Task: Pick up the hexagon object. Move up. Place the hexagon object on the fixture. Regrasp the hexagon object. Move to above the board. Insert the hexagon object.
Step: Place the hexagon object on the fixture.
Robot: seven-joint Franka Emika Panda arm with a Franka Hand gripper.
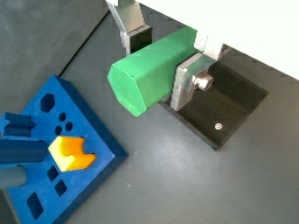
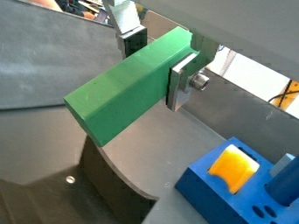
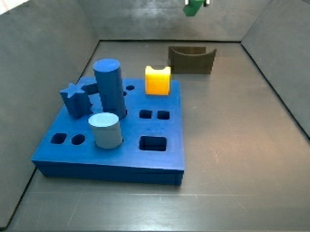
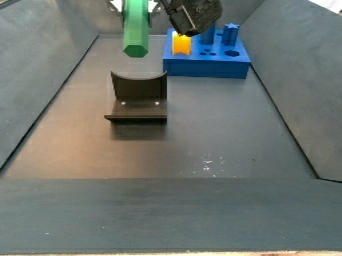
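My gripper is shut on the hexagon object, a bright green hexagonal peg, also in the other wrist view. The silver fingers clamp its sides. In a side view the gripper holds the peg hanging high above the fixture. In the other side view only the peg's tip shows at the top edge, above the fixture. The fixture's dark plate lies below the gripper. The blue board lies apart from it.
On the board stand a yellow-orange block, a tall blue cylinder, a short pale blue cylinder and a blue star peg. Several holes are open. Grey walls enclose the dark floor.
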